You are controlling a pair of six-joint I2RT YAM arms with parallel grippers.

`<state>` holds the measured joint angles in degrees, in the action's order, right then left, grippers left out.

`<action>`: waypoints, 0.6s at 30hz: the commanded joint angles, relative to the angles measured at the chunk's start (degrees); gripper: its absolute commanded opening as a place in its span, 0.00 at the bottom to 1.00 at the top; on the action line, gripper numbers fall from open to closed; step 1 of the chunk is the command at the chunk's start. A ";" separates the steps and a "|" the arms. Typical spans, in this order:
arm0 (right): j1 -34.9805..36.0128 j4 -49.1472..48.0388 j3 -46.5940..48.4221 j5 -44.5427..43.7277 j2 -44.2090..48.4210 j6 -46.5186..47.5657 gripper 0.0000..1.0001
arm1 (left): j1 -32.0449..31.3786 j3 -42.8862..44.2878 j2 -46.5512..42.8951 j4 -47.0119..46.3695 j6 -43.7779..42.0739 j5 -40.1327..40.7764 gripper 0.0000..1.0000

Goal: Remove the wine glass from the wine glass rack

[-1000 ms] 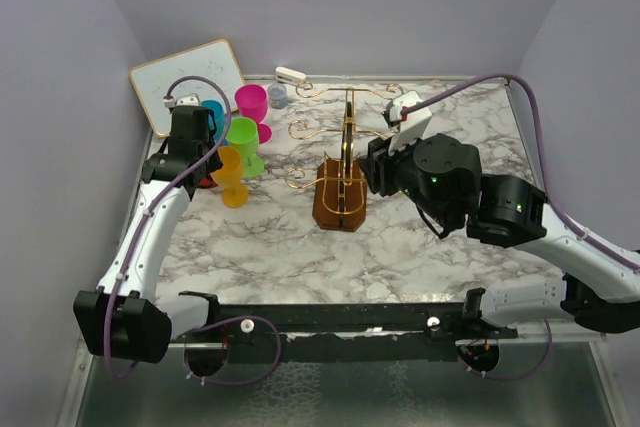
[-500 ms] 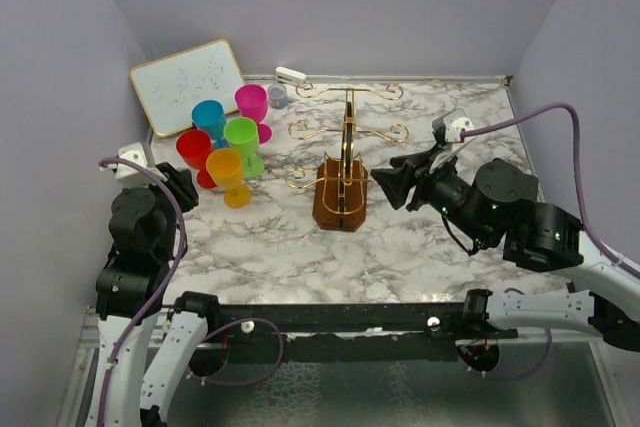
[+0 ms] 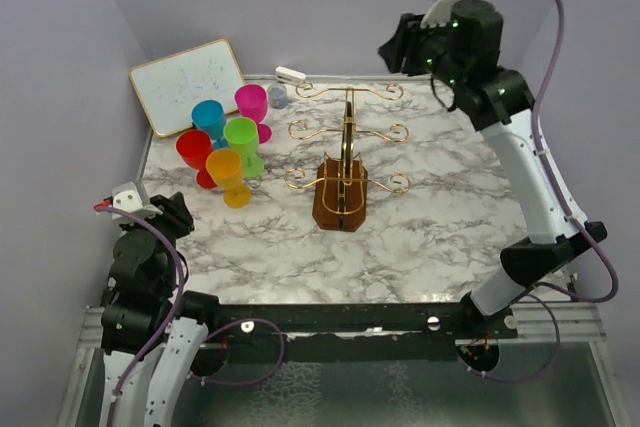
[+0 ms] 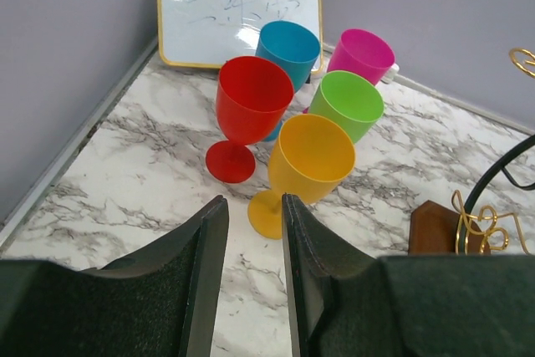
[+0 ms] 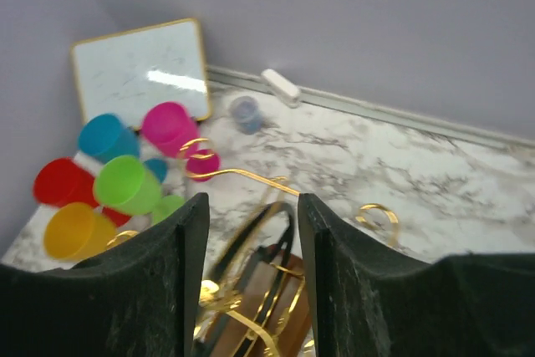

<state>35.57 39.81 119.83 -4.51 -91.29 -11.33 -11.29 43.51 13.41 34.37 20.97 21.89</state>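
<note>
The wine glass rack (image 3: 346,152), gold wire on a brown wooden base, stands mid-table with nothing hanging on its arms. Several plastic wine glasses stand upright left of it: blue (image 3: 209,117), pink (image 3: 251,102), green (image 3: 243,134), red (image 3: 194,149) and orange (image 3: 227,166). My left gripper (image 3: 176,211) is open and empty, raised at the near left; in its wrist view (image 4: 251,208) the orange glass (image 4: 316,153) stands just ahead. My right gripper (image 3: 392,48) is open and empty, raised high over the back right; its wrist view (image 5: 249,203) looks down on the rack (image 5: 276,236).
A whiteboard (image 3: 187,84) leans against the back left wall. A small grey cup (image 3: 277,96) and a white object (image 3: 291,75) lie at the back edge. Lilac walls close in the left, back and right sides.
My left arm has pulled back from the glasses to the near left corner. My right arm has swung from beside the rack up high over the back right.
</note>
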 commanded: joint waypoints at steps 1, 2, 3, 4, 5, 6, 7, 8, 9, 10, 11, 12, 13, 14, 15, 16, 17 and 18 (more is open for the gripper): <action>-20.43 -5.58 -9.13 21.40 7.10 -13.58 0.48 | -0.17 0.09 0.35 -0.59 -1.34 4.73 0.34; -24.08 -8.32 -13.54 22.46 9.27 -15.57 0.50 | -0.22 -0.02 0.51 -0.51 -1.10 4.83 0.34; -27.31 -10.19 -17.72 23.00 11.21 -16.79 0.50 | -0.22 -0.27 0.62 -0.74 -1.03 3.99 0.34; -30.13 -10.75 -20.91 23.35 12.50 -17.13 0.50 | -0.22 -0.59 0.76 -1.04 -1.02 3.12 0.34; -32.10 -10.46 -24.12 23.59 13.70 -16.94 0.51 | -0.22 -0.93 0.94 -1.44 -1.09 2.04 0.35; -33.49 -10.01 -27.36 24.08 14.82 -16.54 0.51 | -0.22 -1.15 1.33 -1.76 -1.27 1.44 0.34; -34.04 -10.15 -30.69 24.97 16.17 -15.71 0.51 | -0.20 -1.34 1.66 -1.95 -1.33 1.39 0.35; -34.07 -10.66 -34.53 26.11 17.86 -14.90 0.52 | -0.22 -1.52 1.97 -1.96 -1.31 1.77 0.35; -34.08 -11.20 -38.12 27.82 19.57 -14.15 0.53 | -0.22 -1.63 2.17 -1.99 -1.28 2.12 0.35; -34.08 -12.31 -42.49 29.58 21.45 -13.31 0.54 | -0.22 -1.74 2.26 -1.89 -1.21 2.42 0.36; -34.08 -13.36 -46.72 30.43 23.75 -13.09 0.56 | -0.22 -1.88 2.05 -1.80 -1.15 2.63 0.36; -34.06 -14.26 -50.30 30.04 25.85 -13.06 0.58 | -0.22 -1.97 1.87 -1.81 -1.07 2.70 0.36; -34.08 -14.61 -53.92 29.35 28.20 -12.91 0.60 | -0.22 -2.06 1.66 -1.77 -1.03 2.72 0.36; -34.08 -14.38 -56.80 27.87 30.63 -12.66 0.63 | -0.21 -2.17 1.56 -1.77 -0.83 2.74 0.36; -34.08 -14.07 -59.69 24.62 32.78 -12.46 0.65 | -0.26 -2.34 1.54 -1.81 -0.58 2.88 0.37; -34.12 -13.79 -62.56 22.22 35.25 -12.65 0.67 | -0.35 -2.50 1.58 -1.78 -0.45 2.85 0.38; -34.08 -13.91 -65.20 20.37 37.46 -12.69 0.68 | -0.46 -2.61 1.61 -1.90 -0.41 2.68 0.39; -34.08 -14.27 -68.20 19.46 40.03 -12.21 0.73 | -0.55 -2.78 1.62 -2.03 -0.36 2.57 0.39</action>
<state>1.54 28.01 60.16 20.10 -59.02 -24.64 -11.40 41.43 15.38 33.91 20.45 23.86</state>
